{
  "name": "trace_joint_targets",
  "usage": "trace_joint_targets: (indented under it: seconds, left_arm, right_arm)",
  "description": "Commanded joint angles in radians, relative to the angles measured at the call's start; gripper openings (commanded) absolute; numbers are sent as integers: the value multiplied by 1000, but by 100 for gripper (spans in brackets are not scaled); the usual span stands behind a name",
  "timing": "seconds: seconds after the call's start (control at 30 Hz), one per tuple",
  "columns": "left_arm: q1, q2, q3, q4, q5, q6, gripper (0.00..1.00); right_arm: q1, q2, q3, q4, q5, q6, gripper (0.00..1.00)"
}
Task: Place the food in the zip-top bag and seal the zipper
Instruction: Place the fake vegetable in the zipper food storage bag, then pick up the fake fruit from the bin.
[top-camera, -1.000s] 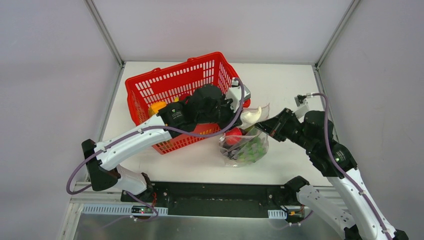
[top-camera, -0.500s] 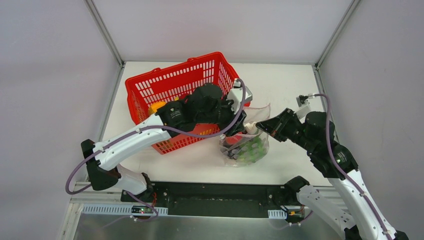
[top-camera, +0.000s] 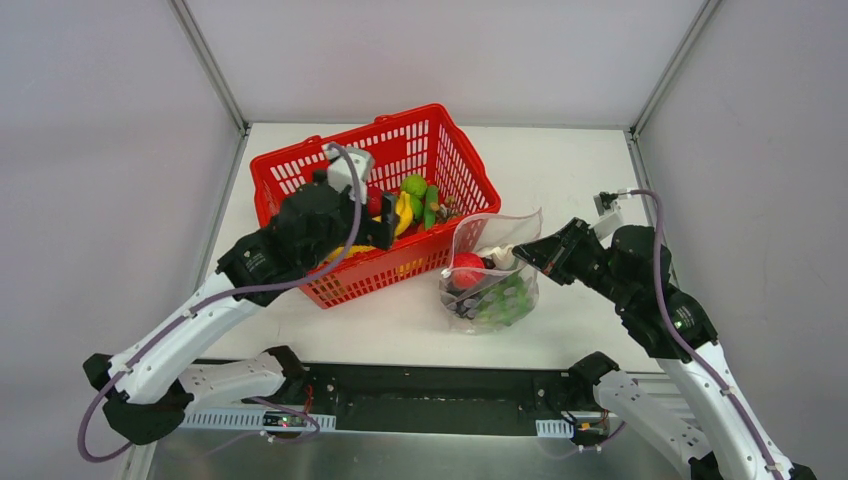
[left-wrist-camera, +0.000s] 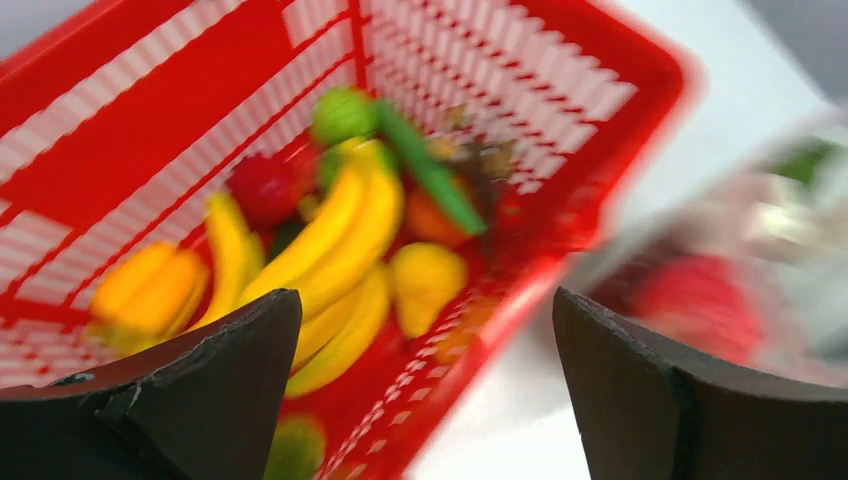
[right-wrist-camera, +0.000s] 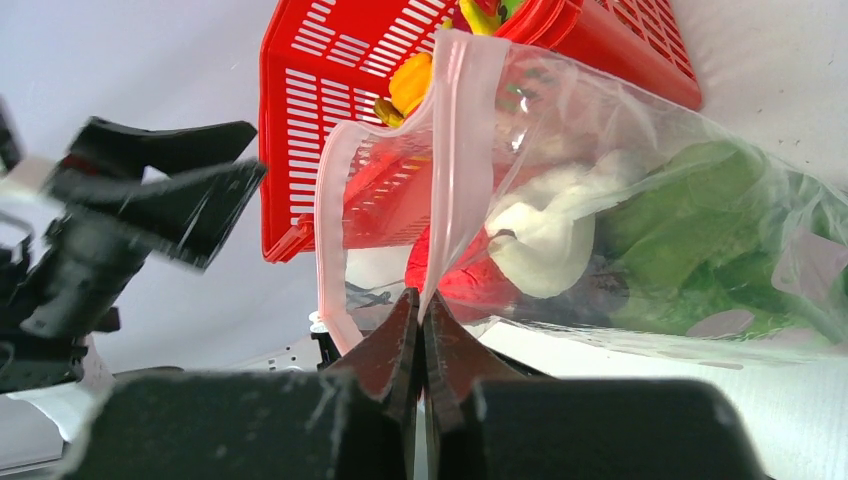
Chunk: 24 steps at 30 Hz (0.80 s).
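My right hand (right-wrist-camera: 419, 310) pinches the bag (right-wrist-camera: 640, 130) by its rim, propping the mouth open mid-frame; left hand (left-wrist-camera: 425, 300) hangs spread over the basket (top-camera: 345, 130) for bananas (left-wrist-camera: 345, 225).

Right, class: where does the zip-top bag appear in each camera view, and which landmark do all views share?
Top external: zip-top bag at centre, just right of the red basket.
Left wrist: zip-top bag blurred at the right edge.
Right wrist: zip-top bag fills centre and right, right gripper pinching its mouth.
Shared landmark: red basket, in all three.
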Motion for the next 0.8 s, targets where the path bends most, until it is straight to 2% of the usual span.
trace_joint_targets:
  seconds: [0.0, 0.1, 0.23, 0.37, 0.57, 0.67, 0.77]
  left_arm:
    - [204, -29, -57, -145, -112, -213, 99]
    - [299, 16, -23, -295, -3, -170, 99]
    - [443, 149, 61, -480, 221, -79, 99]
    - [511, 285, 150, -616, 303, 42, 99]
    - [545, 472, 293, -783, 336, 177, 97]
    - [548, 559, 322, -824, 314, 208, 89]
    - [557, 621, 321, -840, 294, 237, 88]
  right_arm:
    - [-2, -11, 8, 81, -2, 10, 3]
    - [-2, -16, 8, 79, 4, 13, 3]
    - [-1, -22, 10, 79, 2, 15, 3]
    - [-3, -25, 10, 77, -4, 17, 3]
    - [-1, -40, 9, 70, 3, 13, 3]
    - [-2, -45, 10, 65, 7, 7, 4]
    - [-2, -47, 13, 59, 9, 3, 4]
